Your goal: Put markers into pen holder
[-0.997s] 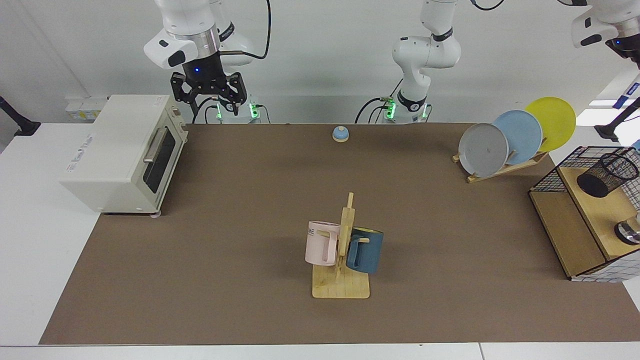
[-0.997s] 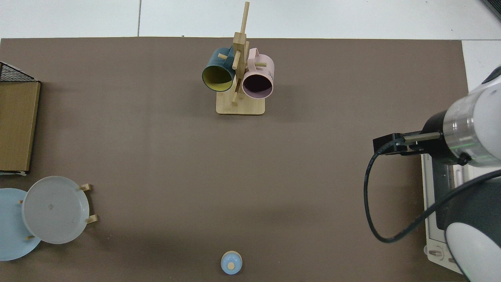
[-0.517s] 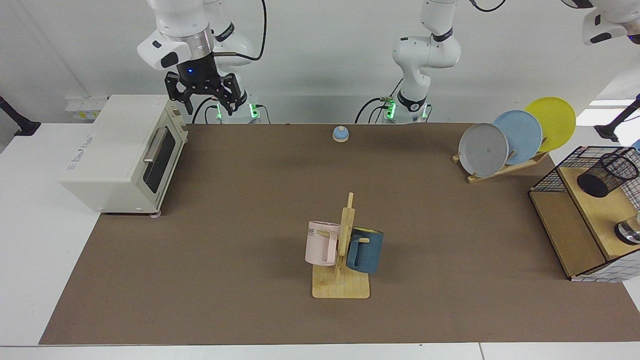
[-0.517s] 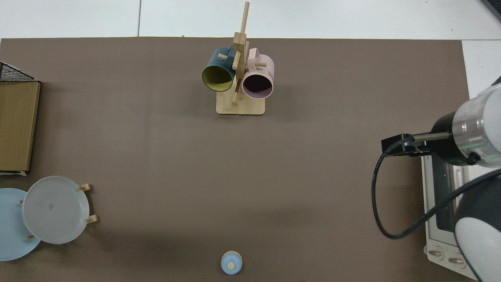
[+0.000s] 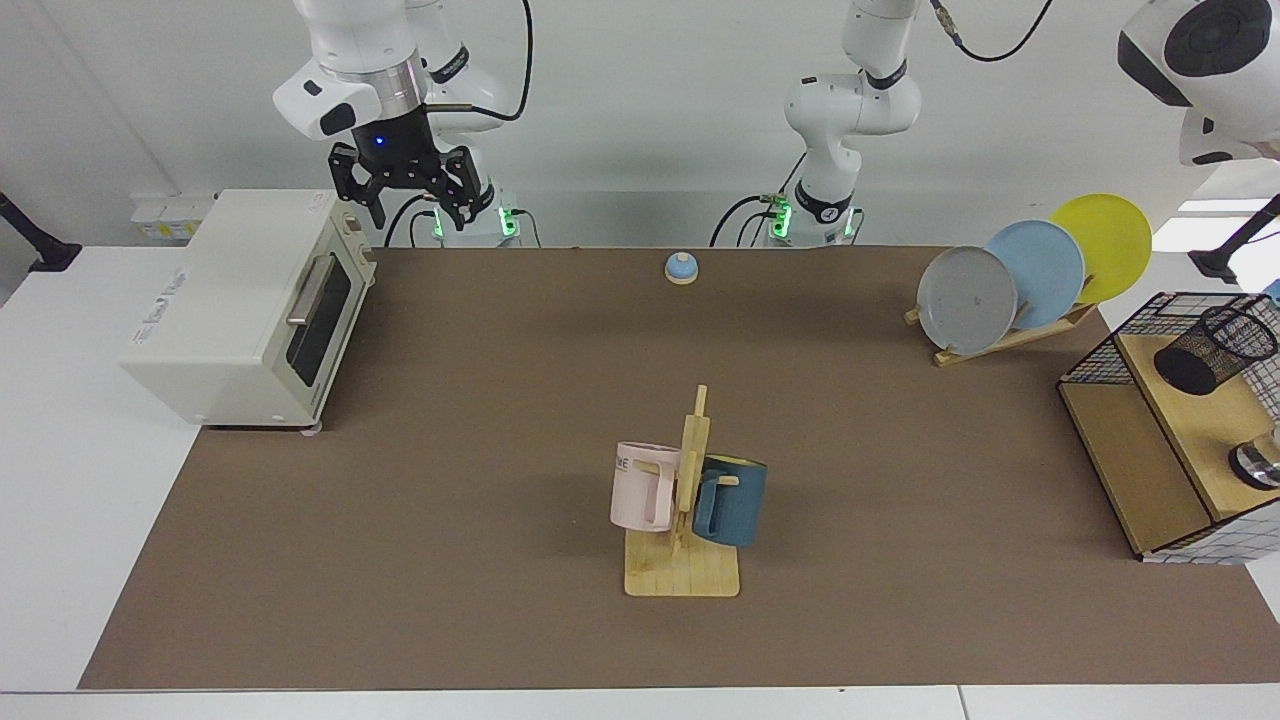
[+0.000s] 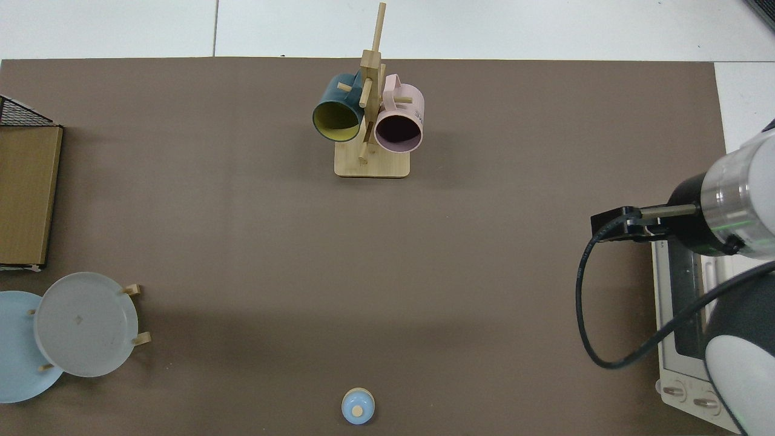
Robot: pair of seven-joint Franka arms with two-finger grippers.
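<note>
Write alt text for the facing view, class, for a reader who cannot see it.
A brown table mat holds a mug stand with a pink mug and a blue mug. A black mesh pen holder sits on a wooden shelf at the view's right edge. The right gripper, fingers open, hangs beside a white toaster oven.

Bright, even overhead light casts soft shadows on the brown mat (image 5: 480, 420); the far-right edge looks perhaps slightly overexposed.

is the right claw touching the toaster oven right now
Apart. In the facing view the right claw hangs open beside the toaster oven, high over the mat.
</note>
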